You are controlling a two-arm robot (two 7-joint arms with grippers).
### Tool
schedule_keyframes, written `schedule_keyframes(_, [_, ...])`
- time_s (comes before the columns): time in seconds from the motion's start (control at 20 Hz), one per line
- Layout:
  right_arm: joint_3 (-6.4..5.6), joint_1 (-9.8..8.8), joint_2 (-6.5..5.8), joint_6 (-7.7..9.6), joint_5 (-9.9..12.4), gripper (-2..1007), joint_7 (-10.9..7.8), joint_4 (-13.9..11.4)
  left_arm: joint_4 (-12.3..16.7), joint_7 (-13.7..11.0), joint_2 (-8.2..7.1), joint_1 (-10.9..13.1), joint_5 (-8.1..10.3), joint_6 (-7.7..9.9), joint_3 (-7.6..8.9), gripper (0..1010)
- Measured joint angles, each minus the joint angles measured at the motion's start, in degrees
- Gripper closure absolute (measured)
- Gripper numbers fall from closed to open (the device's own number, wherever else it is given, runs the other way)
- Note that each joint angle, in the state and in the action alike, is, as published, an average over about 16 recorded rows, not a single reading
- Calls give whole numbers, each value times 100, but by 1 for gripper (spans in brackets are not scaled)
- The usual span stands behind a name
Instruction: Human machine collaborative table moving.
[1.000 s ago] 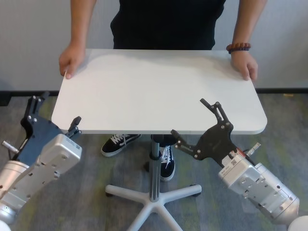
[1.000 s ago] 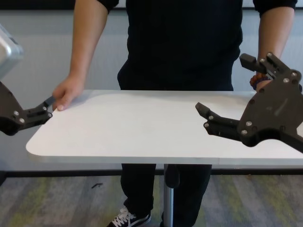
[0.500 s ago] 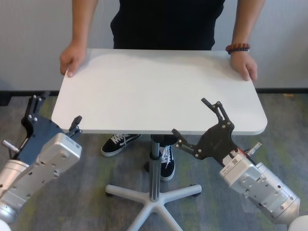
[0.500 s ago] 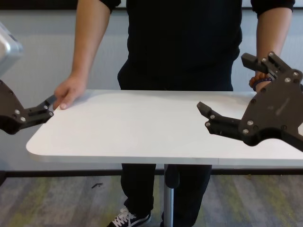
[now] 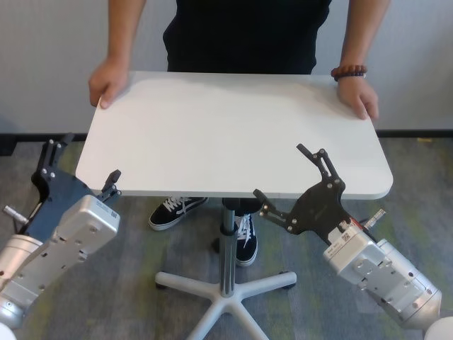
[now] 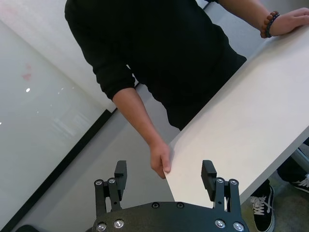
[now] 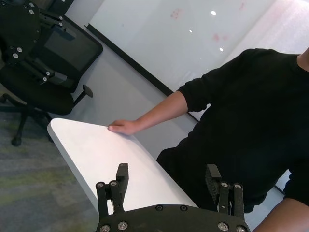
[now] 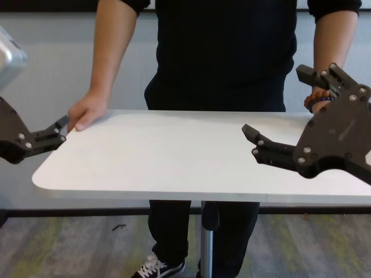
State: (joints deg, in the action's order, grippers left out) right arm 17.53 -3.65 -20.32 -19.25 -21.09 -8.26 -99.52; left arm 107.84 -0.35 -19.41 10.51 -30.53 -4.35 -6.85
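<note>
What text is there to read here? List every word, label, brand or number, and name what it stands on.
No text can be read in any view.
Small white sticker on the left claw's wrist housing: too small to read.
Small label on the right claw's wrist housing: too small to read.
White table: no markings.
Person's black shirt: no print visible.
Sneakers: no logo can be made out.

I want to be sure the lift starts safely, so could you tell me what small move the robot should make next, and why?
Probably ease both arms forward so each hand straddles the table edge, then close. The left hand and right hand stand open near the near corners without gripping, while the person already holds the far corners with both hands.
</note>
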Motion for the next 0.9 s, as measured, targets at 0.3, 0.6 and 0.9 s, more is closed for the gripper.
schedule_keyframes(0.3, [-3,0,0,1,3,4,2,0,3,-4,-2,-2,8,-3,0,10])
schedule_keyframes(0.6, [-5,0,0,1,6,4,2,0,5,-7,-2,-5,12,-5,0,10])
schedule_keyframes(0.9, [-7,0,0,1,7,4,2,0,7,-8,-3,-6,14,-6,0,10])
